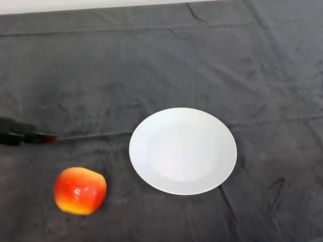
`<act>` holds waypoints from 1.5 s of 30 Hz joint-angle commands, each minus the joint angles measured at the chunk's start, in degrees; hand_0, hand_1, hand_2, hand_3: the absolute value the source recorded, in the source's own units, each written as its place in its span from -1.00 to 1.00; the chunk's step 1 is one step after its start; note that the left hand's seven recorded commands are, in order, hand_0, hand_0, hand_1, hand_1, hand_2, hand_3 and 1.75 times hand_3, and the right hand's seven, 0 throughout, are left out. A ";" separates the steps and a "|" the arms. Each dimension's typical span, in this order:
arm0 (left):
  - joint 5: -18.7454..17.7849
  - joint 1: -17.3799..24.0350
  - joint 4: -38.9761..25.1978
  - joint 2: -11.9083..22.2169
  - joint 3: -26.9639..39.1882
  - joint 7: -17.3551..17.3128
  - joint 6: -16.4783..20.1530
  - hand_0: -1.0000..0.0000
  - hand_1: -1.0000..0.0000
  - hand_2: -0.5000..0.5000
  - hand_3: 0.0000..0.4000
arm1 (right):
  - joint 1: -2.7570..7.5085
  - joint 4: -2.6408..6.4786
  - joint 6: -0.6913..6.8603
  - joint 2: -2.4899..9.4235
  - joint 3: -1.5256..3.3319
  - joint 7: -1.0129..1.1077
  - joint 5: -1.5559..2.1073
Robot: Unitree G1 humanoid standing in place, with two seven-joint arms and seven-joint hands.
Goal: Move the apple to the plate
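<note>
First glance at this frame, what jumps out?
The white plate near the middle of the dark cloth stands out most, bare on top. Next is the red and yellow apple at lower left, resting on the cloth apart from the plate. At the left edge a black part with a reddish tip pokes in; it is my left gripper.

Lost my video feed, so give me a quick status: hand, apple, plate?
Hand at far left edge, fingers unreadable, holding nothing. Apple on the cloth, left of the plate, apart. Plate bare, nothing between.
</note>
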 commanded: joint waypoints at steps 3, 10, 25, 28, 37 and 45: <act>1.54 2.23 -4.10 -0.83 -3.16 -1.75 1.97 1.00 1.00 0.00 -1.00 | 1.91 -0.70 1.07 -0.38 0.17 0.33 0.20; 2.99 2.62 -7.64 -1.34 -6.94 -4.27 4.97 1.00 1.00 0.00 -1.00 | 1.98 -0.87 1.17 -0.38 0.15 0.38 0.18; 6.44 7.98 -16.79 0.92 -13.66 -10.76 9.55 1.00 1.00 0.00 -1.00 | 1.97 -0.94 1.30 -0.36 0.11 0.40 0.12; 7.06 9.02 -17.53 2.40 -14.59 -12.77 9.43 1.00 1.00 0.00 -1.00 | 1.95 -0.91 1.31 -0.36 0.11 0.40 0.11; 9.10 9.49 -16.44 7.17 -15.81 -18.36 8.43 1.00 1.00 0.00 -1.00 | 1.86 -0.77 1.32 -0.35 0.08 0.37 0.07; 12.81 9.81 -14.61 9.08 -17.66 -19.82 7.84 1.00 1.00 0.00 -1.00 | 1.78 -0.64 1.31 -0.34 0.07 0.33 0.04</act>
